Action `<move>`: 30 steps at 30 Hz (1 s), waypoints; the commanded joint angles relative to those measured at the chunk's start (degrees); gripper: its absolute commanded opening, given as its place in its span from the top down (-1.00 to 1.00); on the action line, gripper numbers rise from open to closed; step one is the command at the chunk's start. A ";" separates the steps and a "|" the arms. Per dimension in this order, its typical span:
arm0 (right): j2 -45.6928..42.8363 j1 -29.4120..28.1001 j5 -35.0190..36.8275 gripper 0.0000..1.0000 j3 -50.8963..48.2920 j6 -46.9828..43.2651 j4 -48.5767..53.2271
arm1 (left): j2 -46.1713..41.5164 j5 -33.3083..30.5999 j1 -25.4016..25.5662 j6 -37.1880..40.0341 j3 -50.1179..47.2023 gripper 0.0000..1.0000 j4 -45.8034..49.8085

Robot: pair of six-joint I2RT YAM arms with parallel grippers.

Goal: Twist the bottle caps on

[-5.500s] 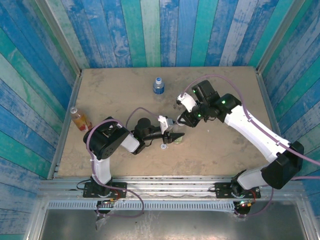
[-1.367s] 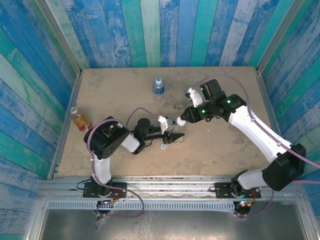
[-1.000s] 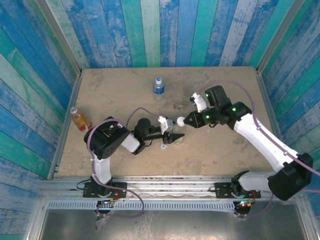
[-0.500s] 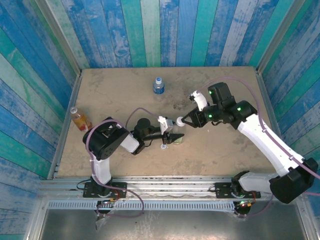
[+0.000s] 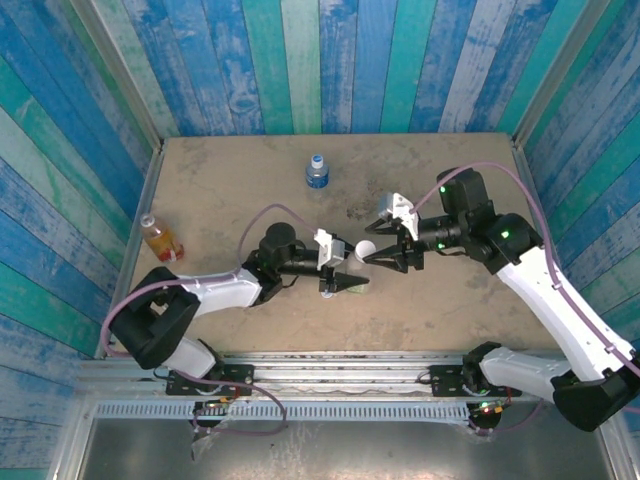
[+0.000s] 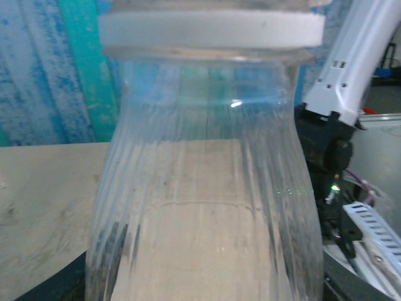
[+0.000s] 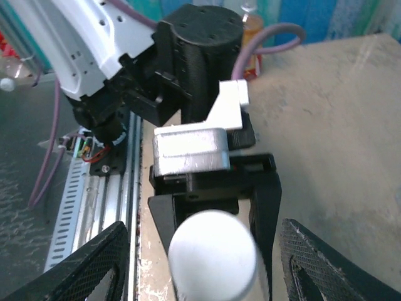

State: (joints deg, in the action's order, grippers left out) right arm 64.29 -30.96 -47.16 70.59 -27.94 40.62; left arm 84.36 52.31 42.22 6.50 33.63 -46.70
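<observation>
The left fingers (image 7: 264, 200) are clamped narrow on a clear bottle (image 6: 207, 188), gripping it well below its white cap (image 7: 213, 248). The right fingers (image 7: 319, 263) stand wide, one on each side of that cap and not touching it.

The right wrist view looks along the cap towards the left wrist, with the left fingers pinching the bottle from both sides. The left wrist view has the ribbed glassy body of the bottle up close, the cap sitting level on its neck, and a white part of the right arm (image 6: 357, 50) behind it. From above, the two arms meet near the middle of the table (image 5: 230, 180), with the cap (image 5: 366, 248) between them.

A blue-capped bottle (image 5: 317, 172) stands upright towards the far side of the table, well apart from the arms. An orange bottle (image 5: 158, 238) stands at the left edge, and also appears far off in the right wrist view (image 7: 252, 28).

The table is a scuffed sandy board. Plank walls (image 5: 300, 60) painted in blue and green stripes close it in on three sides, and a metal rail (image 5: 330, 365) runs along the near edge
</observation>
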 commanded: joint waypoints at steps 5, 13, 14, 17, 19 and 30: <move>2.32 -2.97 -4.85 -0.24 4.36 -9.03 5.49 | -5.03 4.81 0.80 1.13 0.35 -0.08 5.01; 3.21 -2.97 -4.59 -0.22 3.79 -10.49 6.71 | -7.26 4.42 0.85 0.79 -0.44 -0.08 4.18; 3.29 -2.97 -4.40 -0.21 3.74 -10.46 6.73 | -7.53 4.39 0.85 0.79 -0.49 -0.08 4.18; 3.89 -2.97 -4.52 -0.16 3.92 -10.49 6.77 | -8.16 4.21 0.85 0.77 -0.69 -0.08 4.25; 4.24 -2.95 -4.96 -0.10 3.97 -10.55 6.95 | -8.37 4.13 0.85 0.71 -0.75 -0.09 4.08; 4.25 -2.97 -1.80 0.28 3.44 -5.78 4.69 | -8.13 -5.26 0.85 0.23 -0.28 -0.07 2.68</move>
State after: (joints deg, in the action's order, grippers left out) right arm 68.77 -33.78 -50.76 74.06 -37.30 46.83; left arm 78.74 53.52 42.89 7.05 33.26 -42.15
